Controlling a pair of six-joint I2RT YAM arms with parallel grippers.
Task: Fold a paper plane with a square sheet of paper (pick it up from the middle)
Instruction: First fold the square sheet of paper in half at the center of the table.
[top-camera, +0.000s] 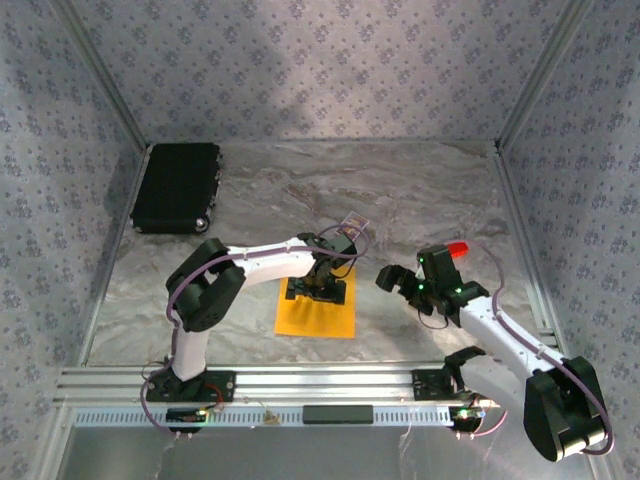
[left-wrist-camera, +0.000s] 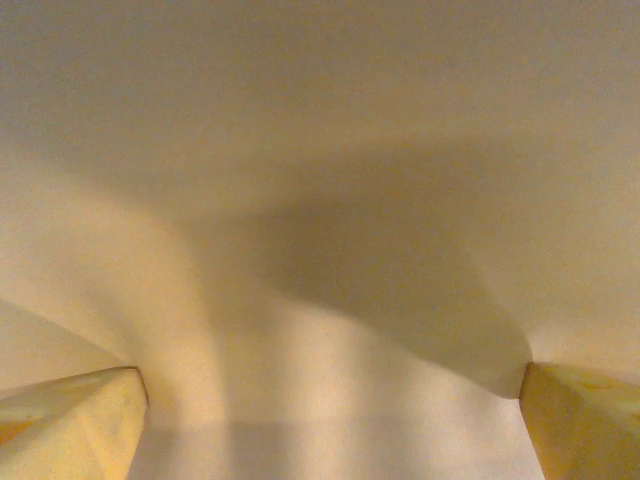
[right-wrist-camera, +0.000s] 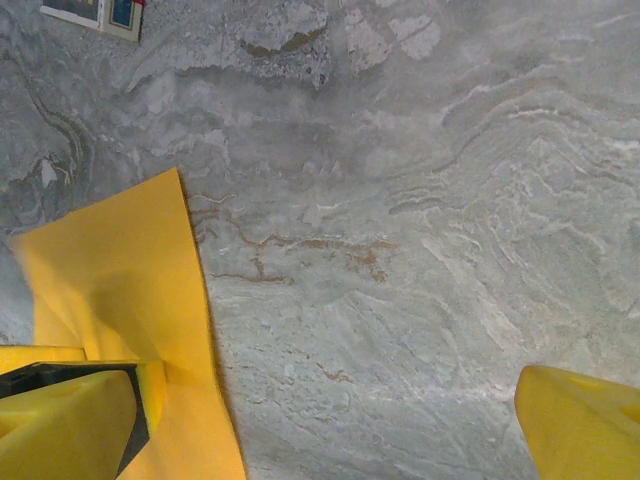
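Orange-yellow paper, the square sheet of paper (top-camera: 315, 320), lies on the marble table (top-camera: 420, 190) toward its near edge, roughly between the two arms in the overhead view. The left claw (top-camera: 320, 288) is down over the sheet's far half. The right claw (top-camera: 405, 285) hangs just to the right, apart from the paper. A black case (top-camera: 178, 187) sits far left, a small patterned card (top-camera: 352, 222) lies just beyond the left claw, and a red block (top-camera: 457, 249) shows behind the right claw. None of them rests on the sheet.

From the left wrist, the sheet (left-wrist-camera: 320, 150) spreads across the whole view. The left claw (left-wrist-camera: 330, 375) is released, its fingers (left-wrist-camera: 70, 425) standing wide at the lower corners, and the paper seems to swell softly between them. The step in hand looks like the pick-up from the middle. The next move likely calls for a gentle pinch that gathers a ridge of paper without crushing it.

From the right wrist, the right claw (right-wrist-camera: 330, 380) is also released, with bare table between its jaws. One finger hangs just outside the sheet's (right-wrist-camera: 120, 290) right edge, not touching it. The card (right-wrist-camera: 95, 12) lies well beyond. That finger and the nearby card could catch the paper as it lifts.
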